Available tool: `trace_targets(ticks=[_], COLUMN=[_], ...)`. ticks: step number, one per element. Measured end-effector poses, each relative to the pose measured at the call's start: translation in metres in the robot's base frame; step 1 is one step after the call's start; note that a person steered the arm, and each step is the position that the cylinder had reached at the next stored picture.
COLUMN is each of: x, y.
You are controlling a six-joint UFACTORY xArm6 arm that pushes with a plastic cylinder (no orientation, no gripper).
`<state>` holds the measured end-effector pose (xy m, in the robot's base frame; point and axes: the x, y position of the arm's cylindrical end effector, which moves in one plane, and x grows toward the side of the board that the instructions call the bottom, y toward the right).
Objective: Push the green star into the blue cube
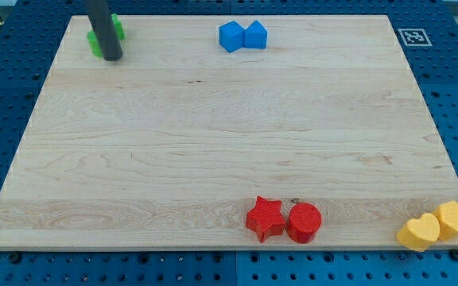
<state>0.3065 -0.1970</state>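
The green star [106, 36] lies at the counter's [213, 143] far-left corner at the view's top, largely hidden behind the dark rod, so its shape cannot be confirmed. The blue cube [230, 36] rests flat well to the star's right along the same edge, touching a second blue block [255, 34] on its right side.

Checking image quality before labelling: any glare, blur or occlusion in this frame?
Camera view: lighting is even, with no harsh glare on the wooden board; shadows under the blocks are soft and short. The blue blocks, red star and yellow blocks are sharp. The rod hides most of the green block, so its shape is unreadable; my tip sits just below it.
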Motion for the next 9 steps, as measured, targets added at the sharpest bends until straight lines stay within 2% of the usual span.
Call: trace_targets(ticks=[1,3,5,7,9], x=[0.008,0.008,-0.042,-0.050,-0.065], y=[0.001,-0.059,-0.070,-0.034,-0.077])
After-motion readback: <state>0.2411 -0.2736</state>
